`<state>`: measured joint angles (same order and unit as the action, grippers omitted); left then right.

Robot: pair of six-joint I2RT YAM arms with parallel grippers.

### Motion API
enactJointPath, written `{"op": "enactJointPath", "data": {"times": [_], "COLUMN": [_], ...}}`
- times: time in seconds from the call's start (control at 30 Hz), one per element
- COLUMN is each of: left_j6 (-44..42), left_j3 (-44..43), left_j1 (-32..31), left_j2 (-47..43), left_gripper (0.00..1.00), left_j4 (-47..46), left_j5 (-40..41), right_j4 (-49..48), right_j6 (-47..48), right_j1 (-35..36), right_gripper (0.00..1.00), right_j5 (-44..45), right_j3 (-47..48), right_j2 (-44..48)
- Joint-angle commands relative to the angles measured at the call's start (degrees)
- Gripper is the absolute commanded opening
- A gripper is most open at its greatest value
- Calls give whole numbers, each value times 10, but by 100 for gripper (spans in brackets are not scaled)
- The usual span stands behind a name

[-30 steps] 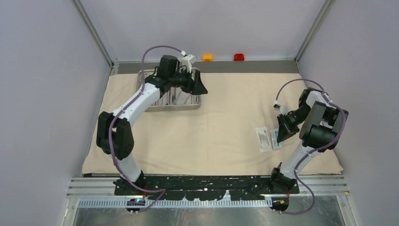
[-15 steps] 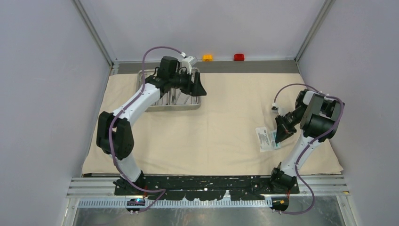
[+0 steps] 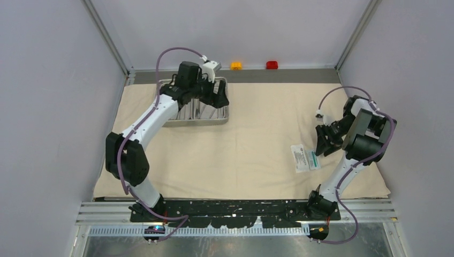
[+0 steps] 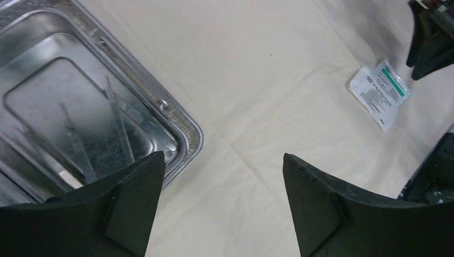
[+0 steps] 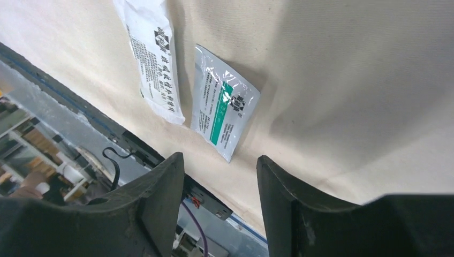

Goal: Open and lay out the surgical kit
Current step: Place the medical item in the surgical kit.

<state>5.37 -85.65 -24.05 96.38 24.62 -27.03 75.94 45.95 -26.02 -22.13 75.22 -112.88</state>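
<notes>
Packet (image 5: 222, 110) is lying flat on cloth wrap (image 3: 257, 144) right of centre below open, empty right gripper (image 5: 219, 160), while open left gripper (image 4: 224, 160) is hovering over tray (image 4: 184, 120) upper left, well above its rim.

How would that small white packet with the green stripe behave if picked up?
Probably floppy and light: the small white-and-green packet looks like thin, shiny film lying flat on the beige cloth. That gloss may make it slippery, and lying so flat it likely offers little edge to catch.

Steel tray (image 3: 194, 122), packets (image 3: 301, 159) on beige wrap (image 3: 251, 134)
</notes>
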Motion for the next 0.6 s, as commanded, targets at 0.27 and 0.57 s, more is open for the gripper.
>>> {"op": "enactJointPath", "data": {"times": [0.27, 0.57], "left_j6": [-35, -42], "left_j3": [-38, -119], "left_j1": [72, 106], "left_j2": [-6, 105], "left_gripper": [100, 94], "left_j4": [29, 74], "left_j5": [173, 128], "right_j4": [-205, -371], "right_j6": [-212, -353], "right_j1": [94, 257], "right_gripper": [59, 64], "right_j5": [-78, -20], "right_j3": [53, 81], "right_j2": [223, 293]}}
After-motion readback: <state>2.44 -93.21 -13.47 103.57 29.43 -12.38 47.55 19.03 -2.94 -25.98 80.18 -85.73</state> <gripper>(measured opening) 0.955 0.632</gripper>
